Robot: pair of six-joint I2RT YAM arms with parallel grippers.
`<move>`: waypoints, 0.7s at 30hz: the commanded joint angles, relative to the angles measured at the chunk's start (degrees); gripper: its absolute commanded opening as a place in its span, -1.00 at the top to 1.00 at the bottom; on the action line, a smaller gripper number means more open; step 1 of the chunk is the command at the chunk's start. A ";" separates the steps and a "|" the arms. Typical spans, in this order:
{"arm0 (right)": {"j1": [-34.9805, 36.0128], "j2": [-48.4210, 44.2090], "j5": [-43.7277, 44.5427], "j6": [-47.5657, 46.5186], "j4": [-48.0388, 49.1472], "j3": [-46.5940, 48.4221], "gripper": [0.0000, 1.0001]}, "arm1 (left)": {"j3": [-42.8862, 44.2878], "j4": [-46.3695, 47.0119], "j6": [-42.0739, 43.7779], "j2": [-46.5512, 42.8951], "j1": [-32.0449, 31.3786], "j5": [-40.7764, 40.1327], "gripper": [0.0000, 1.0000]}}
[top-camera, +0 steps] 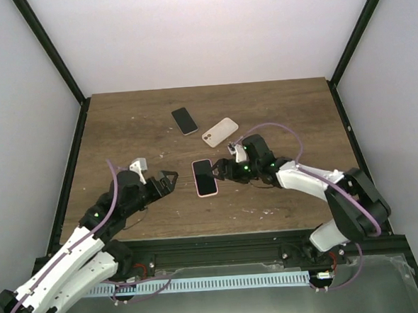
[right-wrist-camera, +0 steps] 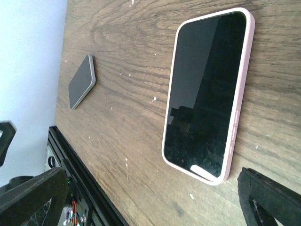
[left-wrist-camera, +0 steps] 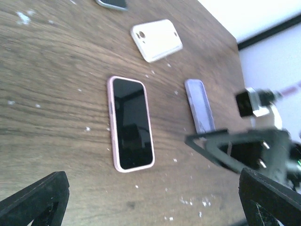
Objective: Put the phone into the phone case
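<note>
While both tools stand spread wide with nothing between their fingers, the phone (top-camera: 204,177) lies screen-up near the middle of the bench (top-camera: 122,126). It is seated in the pink case (right-wrist-camera: 205,174), whose rim shows around all four edges of the dark screen.

The left tool (top-camera: 172,180) hovers to the left of the phone and clear of it, its two black fingers (left-wrist-camera: 35,195) framing the phone in the left wrist view. The right tool (top-camera: 218,172) sits just beside the phone's right long edge; it hovers clear of the case. In the right wrist view its fingers (right-wrist-camera: 270,200) stand on either side of the phone's near end.

Farther back on the bench lie a second, dark phone (top-camera: 185,120) and, to its right, a white case (top-camera: 219,132), apart from each other. The left wrist view also shows a pale lilac case (left-wrist-camera: 199,104) lying near the right tool.
</note>
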 commanded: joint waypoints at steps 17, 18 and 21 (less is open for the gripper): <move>-0.26 -19.14 3.64 -4.15 -8.31 -5.21 -1.00 | 7.21 -13.45 -38.96 15.18 24.10 -9.42 -0.74; -0.27 -19.39 3.60 -4.17 -8.38 -5.34 -1.00 | 7.50 -14.13 -40.19 16.09 25.69 -9.10 -0.74; -0.23 -20.01 3.62 -4.34 -8.69 -5.68 -1.00 | 8.11 -18.14 -44.40 18.57 31.31 -8.60 -0.73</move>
